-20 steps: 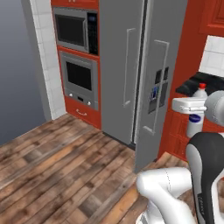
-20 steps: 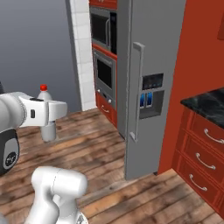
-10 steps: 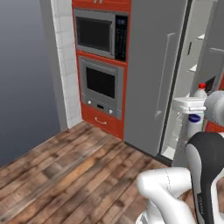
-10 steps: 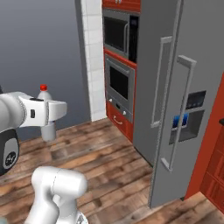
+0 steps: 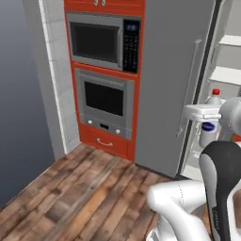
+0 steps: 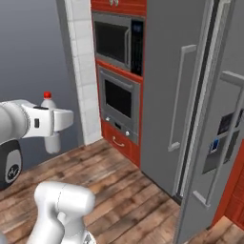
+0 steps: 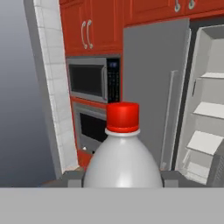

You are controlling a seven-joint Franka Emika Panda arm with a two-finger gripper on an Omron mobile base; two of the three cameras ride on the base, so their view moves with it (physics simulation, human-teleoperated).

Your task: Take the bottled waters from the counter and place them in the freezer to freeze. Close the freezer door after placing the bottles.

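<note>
Grey steel fills the far wall: the freezer (image 7: pixel 153 87) stands beside a red cabinet column holding a built-in microwave (image 5: pixel 103 41) above a wall oven (image 5: pixel 104 101). Its freezer door (image 6: pixel 217 157) is swung wide, presumably left open to receive the bottles, and the white inner shelves (image 7: pixel 210 109) that can be seen look bare. Brown plank floor (image 5: pixel 75 193) lies between the base and the unit. The white arm carries its load chest-high, likely to clear the floor while the base drives up. Its claw (image 6: pixel 52 125) is clamped on the red-capped water bottle (image 7: pixel 123 153), held upright and aimed left of the open compartment, not yet inside it.
</note>
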